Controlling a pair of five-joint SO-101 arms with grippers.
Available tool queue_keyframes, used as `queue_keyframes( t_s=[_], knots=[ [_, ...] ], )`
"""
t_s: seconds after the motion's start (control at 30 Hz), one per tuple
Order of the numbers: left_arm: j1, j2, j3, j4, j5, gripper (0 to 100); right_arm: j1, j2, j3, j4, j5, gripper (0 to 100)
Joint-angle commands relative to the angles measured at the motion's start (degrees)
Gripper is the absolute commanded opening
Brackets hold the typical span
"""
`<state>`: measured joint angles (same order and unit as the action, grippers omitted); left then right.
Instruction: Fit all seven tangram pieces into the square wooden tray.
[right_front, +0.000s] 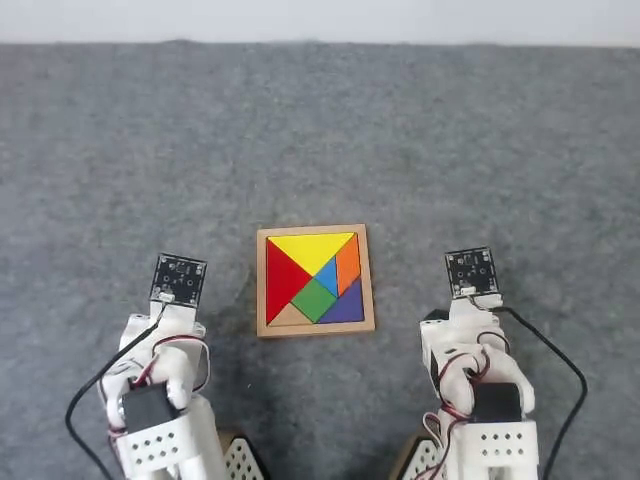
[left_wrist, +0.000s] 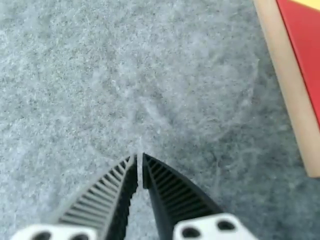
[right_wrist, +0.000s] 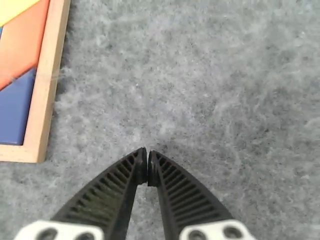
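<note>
The square wooden tray (right_front: 262, 284) lies in the middle of the grey carpet. Inside it sit the yellow triangle (right_front: 312, 249), red triangle (right_front: 284, 281), orange piece (right_front: 348, 268), small blue triangle (right_front: 327, 275), green square (right_front: 317, 299), purple-blue piece (right_front: 345, 306) and a tan triangle (right_front: 289, 316), packed flat. The left arm (right_front: 165, 340) rests left of the tray, the right arm (right_front: 472, 330) right of it. My left gripper (left_wrist: 139, 158) is shut and holds nothing, with the tray's edge (left_wrist: 292, 100) beside it. My right gripper (right_wrist: 147, 152) is likewise shut and holds nothing near the tray's corner (right_wrist: 42, 125).
Grey carpet (right_front: 320, 130) covers the whole table, with open room behind the tray and to both sides. A pale wall strip (right_front: 320, 20) runs along the far edge. Black cables (right_front: 565, 370) trail from the arms near the front.
</note>
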<state>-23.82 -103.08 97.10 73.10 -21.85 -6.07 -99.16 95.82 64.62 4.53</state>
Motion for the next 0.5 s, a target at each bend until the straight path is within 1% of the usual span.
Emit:
queue_keyframes(
  t_s=[0.0,0.47],
  knots=[
    [-0.35,-0.97,-0.57,0.35,-0.79,2,0.31,-1.19,0.88,-1.1,0.79,1.2],
    [-0.35,-0.97,-0.57,0.35,-0.79,2,0.48,-0.84,0.88,-0.92,0.79,1.0]
  ],
)
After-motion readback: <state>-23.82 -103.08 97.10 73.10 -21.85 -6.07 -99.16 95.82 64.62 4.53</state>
